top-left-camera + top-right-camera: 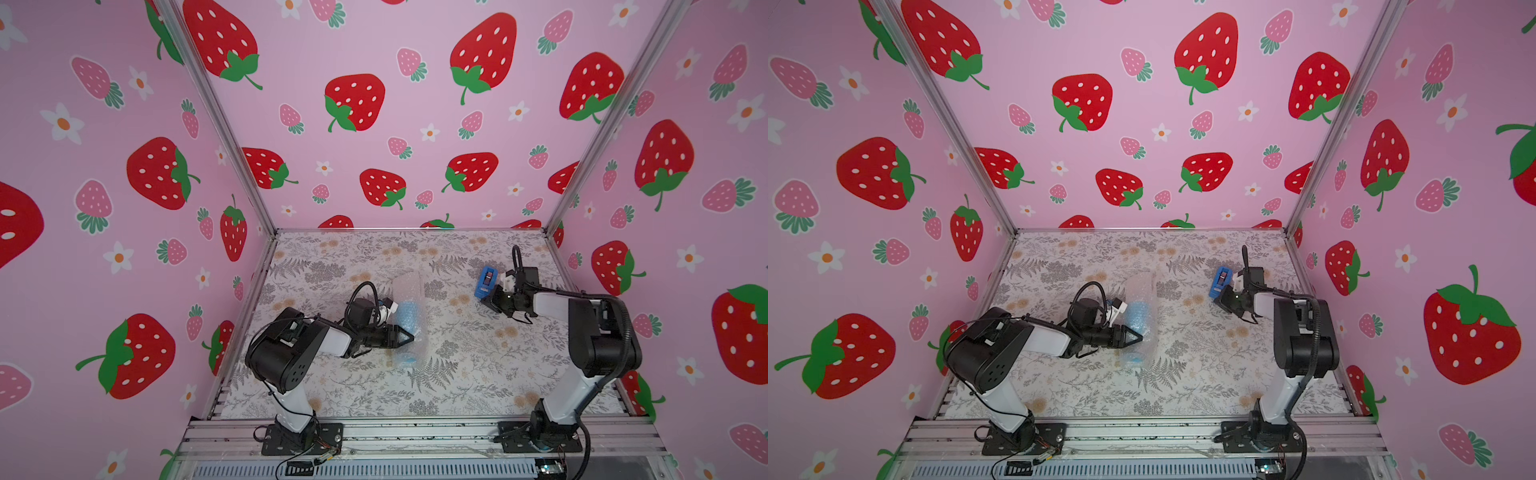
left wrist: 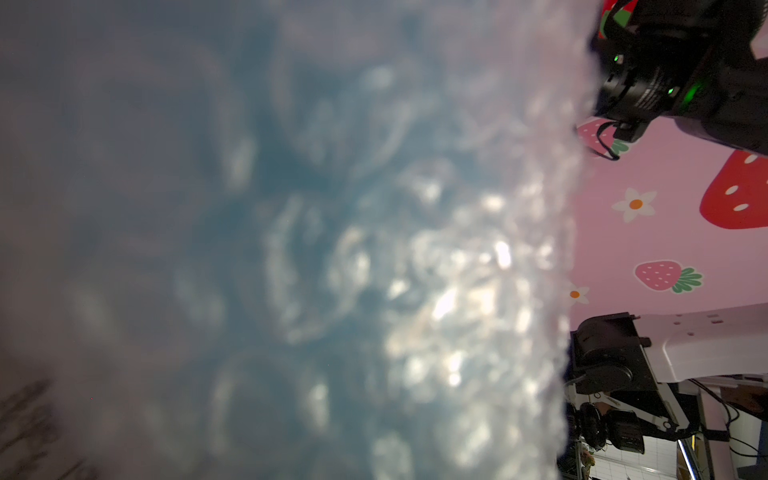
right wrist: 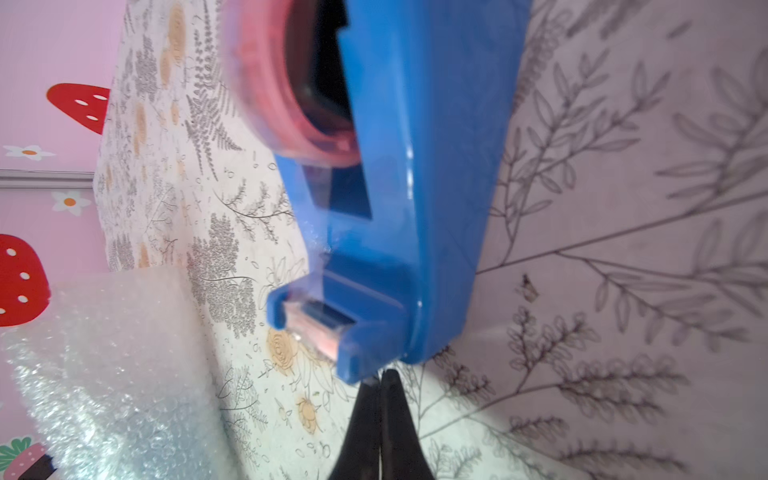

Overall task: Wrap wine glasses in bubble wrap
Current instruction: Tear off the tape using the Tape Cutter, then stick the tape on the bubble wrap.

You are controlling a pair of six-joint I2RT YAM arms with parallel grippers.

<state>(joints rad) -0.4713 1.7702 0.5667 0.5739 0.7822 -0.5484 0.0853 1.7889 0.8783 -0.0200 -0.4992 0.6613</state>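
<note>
The left gripper (image 1: 409, 336) reaches in from the left, its tip lying on the wrap (image 1: 409, 286) over the goblet (image 1: 407, 313), about where the stem meets the bowl. We see its fingers edge-on from above, and the left wrist view is filled by wrap with blue behind it. We therefore cannot tell whether the jaws pinch the bundle or merely rest against it.

The goblet lies on its side near the middle of the table (image 1: 457, 374), rolled inside the wrap. Its long axis runs front to back, bowl toward the back wall and foot toward the front edge, crosswise to the left gripper's reach. A clear tail of wrap extends past the bowl.

The left arm is much the nearer. The right gripper (image 3: 380, 380) stands well apart to the right, jaws pressed together, tips right at the cutter end of the dispenser (image 3: 415, 187). Whether they hold anything we cannot make out.

We judge the coming move to be carrying tape (image 3: 286, 104) across to the roll's seam. Only bare table lies between dispenser and bundle.
</note>
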